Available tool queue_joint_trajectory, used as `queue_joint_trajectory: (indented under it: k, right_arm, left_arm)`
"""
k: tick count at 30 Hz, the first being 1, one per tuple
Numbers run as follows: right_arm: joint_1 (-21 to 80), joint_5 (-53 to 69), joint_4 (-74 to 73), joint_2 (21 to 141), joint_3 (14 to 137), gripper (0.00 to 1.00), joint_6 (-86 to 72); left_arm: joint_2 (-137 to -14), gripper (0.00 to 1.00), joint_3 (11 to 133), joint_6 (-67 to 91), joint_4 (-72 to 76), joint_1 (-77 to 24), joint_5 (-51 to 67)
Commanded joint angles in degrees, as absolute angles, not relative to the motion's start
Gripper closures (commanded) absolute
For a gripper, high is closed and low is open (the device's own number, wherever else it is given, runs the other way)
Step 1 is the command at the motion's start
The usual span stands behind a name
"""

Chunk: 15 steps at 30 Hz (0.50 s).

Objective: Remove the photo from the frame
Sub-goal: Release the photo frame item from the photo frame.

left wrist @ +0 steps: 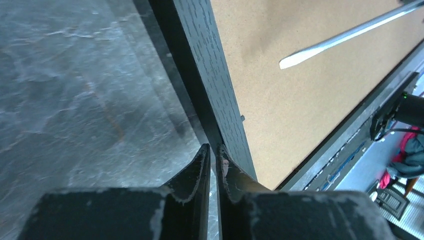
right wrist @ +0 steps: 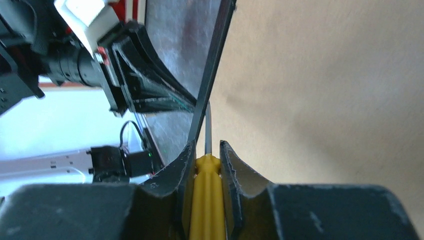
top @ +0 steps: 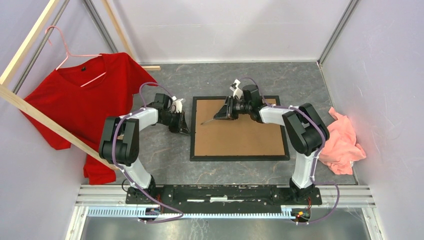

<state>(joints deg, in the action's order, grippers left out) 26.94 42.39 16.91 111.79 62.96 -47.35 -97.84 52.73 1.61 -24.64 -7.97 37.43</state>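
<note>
The black frame (top: 240, 158) lies face down on the grey table, its brown backing board (top: 240, 132) facing up. The photo is hidden under the board. My right gripper (top: 222, 114) is shut on the yellow handle of a screwdriver (right wrist: 206, 200). The screwdriver's blade (left wrist: 345, 37) slants over the board toward the frame's left rail (left wrist: 215, 85). My left gripper (top: 184, 127) is shut and empty. Its fingertips (left wrist: 223, 162) are low at the outer side of that left rail. It also shows in the right wrist view (right wrist: 150, 85).
A red T-shirt (top: 85, 100) hangs on a pink hanger from a pale wooden rack (top: 30, 107) at the left. A crumpled pink cloth (top: 342, 140) lies right of the frame. Pale walls close in the table on three sides.
</note>
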Motion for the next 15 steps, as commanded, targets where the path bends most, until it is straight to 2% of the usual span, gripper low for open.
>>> queue_joint_trajectory:
  k: [1, 8, 15]
  right_arm:
    - [27.3, 42.3, 19.1, 105.8, 55.5, 1.00, -45.1]
    - [27.2, 40.4, 25.2, 100.8, 47.3, 1.00, -47.9]
    - [27.3, 36.9, 30.7, 100.9, 44.2, 1.00, -50.2]
  left_arm:
    - [-98.6, 0.85, 52.3, 4.8, -20.6, -10.5, 43.4]
    - [-99.2, 0.81, 52.3, 7.7, -16.9, -13.5, 42.6]
    - [-100.5, 0.80, 53.4, 8.8, -16.1, -15.8, 41.8]
